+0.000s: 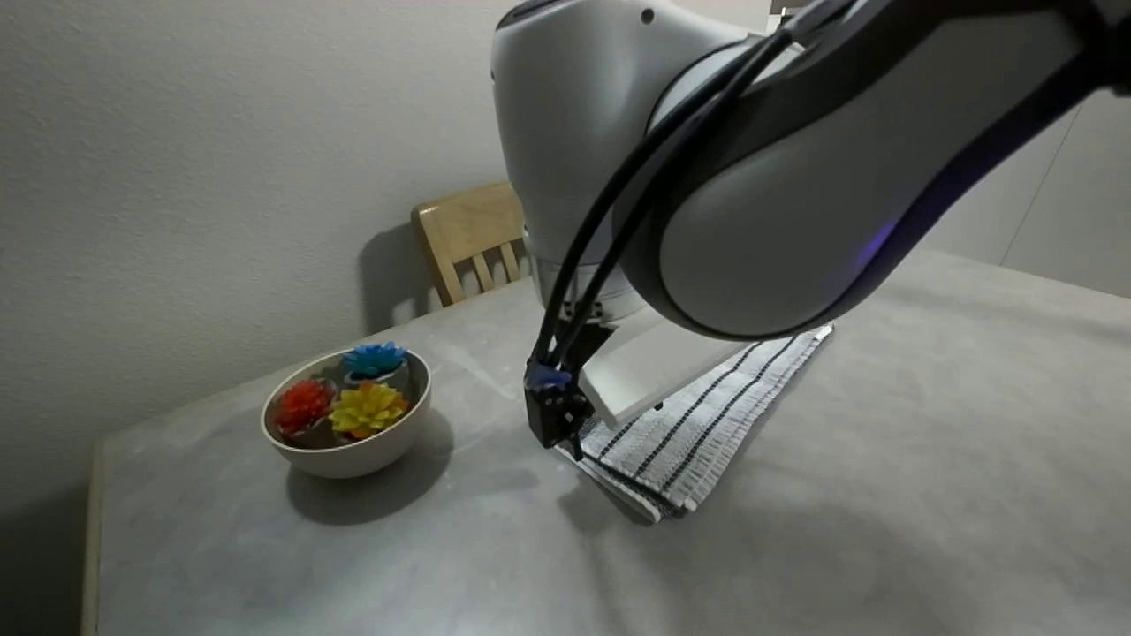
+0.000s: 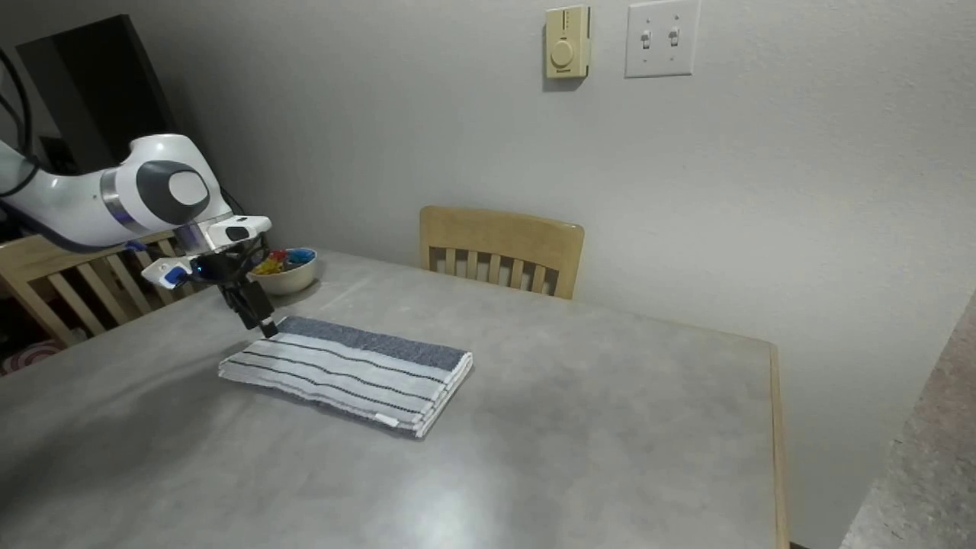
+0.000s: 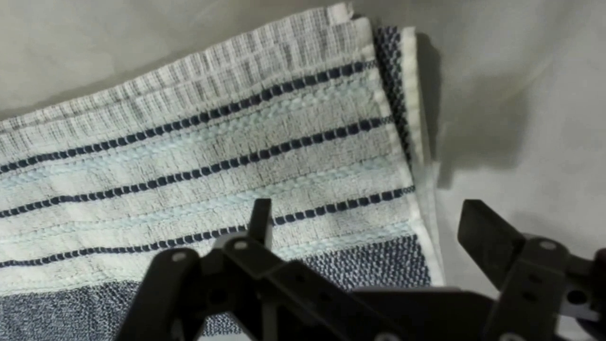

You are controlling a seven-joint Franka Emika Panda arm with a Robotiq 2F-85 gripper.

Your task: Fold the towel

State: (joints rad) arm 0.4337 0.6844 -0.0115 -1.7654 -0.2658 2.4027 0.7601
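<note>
A white towel with dark stripes and a blue-grey band lies folded in a flat rectangle on the table; it shows in both exterior views [image 1: 698, 433] [image 2: 343, 374] and in the wrist view [image 3: 199, 189]. Its layers are slightly offset at one short edge. My gripper [image 3: 367, 208] is open and empty between its fingers. In the wrist view one finger is over the towel and the other is past its short edge, over the table. In an exterior view the gripper [image 2: 267, 329] is at the towel's corner near the bowl. Whether the fingertips touch the towel I cannot tell.
A white bowl with red, yellow and blue artificial plants stands near the gripper in both exterior views [image 1: 353, 455] [image 2: 286, 282]. The grey table [image 2: 610, 427] meets a wall, with wooden chairs [image 2: 499, 229] at its edges.
</note>
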